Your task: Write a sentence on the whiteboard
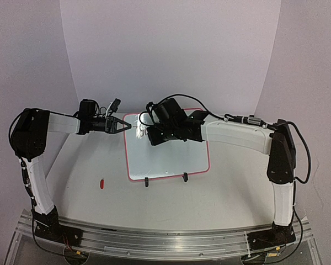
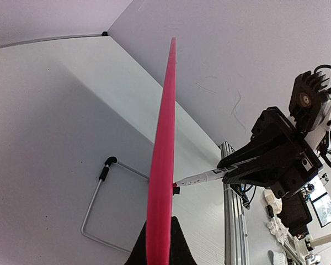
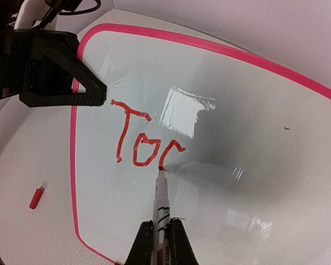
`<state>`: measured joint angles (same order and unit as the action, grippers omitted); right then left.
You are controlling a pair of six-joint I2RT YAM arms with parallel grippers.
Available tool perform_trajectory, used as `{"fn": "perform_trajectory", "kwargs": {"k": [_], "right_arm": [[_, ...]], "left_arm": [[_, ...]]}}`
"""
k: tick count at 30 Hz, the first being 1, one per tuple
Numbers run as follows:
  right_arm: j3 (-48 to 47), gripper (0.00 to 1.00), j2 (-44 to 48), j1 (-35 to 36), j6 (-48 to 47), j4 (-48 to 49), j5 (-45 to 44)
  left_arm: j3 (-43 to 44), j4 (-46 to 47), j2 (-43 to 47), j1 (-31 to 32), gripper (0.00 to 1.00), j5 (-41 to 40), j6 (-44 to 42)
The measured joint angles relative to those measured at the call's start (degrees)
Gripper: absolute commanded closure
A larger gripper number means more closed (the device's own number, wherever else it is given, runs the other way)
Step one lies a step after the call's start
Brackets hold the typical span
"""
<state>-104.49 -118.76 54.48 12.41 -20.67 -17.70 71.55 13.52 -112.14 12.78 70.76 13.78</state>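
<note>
The whiteboard [image 1: 168,160] stands tilted on the table, with a red-pink frame and two black clip feet [image 1: 147,181]. My left gripper [image 1: 127,126] is shut on its left frame edge [image 2: 163,165], which runs between the fingers [image 2: 179,243]. My right gripper [image 1: 153,134] is shut on a white marker [image 3: 161,201] whose red tip touches the board [image 3: 248,165]. The sentence [image 3: 140,141] reads "To" plus a partly drawn third letter, in red. In the top view glare nearly hides the lettering. The marker [image 2: 203,177] and my left gripper [image 3: 60,77] also show in the opposite wrist views.
A red marker cap [image 1: 101,183] lies on the table left of the board, and shows in the right wrist view [image 3: 37,197]. A bent wire stand [image 2: 99,204] props the board from behind. White curved backdrop behind; aluminium rail [image 1: 154,243] along the near edge.
</note>
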Motion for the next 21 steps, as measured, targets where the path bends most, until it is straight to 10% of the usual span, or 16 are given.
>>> {"fn": "perform_trajectory", "kwargs": {"k": [21], "right_arm": [[-0.5,1.0,0.0,0.6,-0.4,-0.9,-3.5]], "left_arm": [[0.0,0.0,0.0,0.0,1.0,-0.1,0.0]]}}
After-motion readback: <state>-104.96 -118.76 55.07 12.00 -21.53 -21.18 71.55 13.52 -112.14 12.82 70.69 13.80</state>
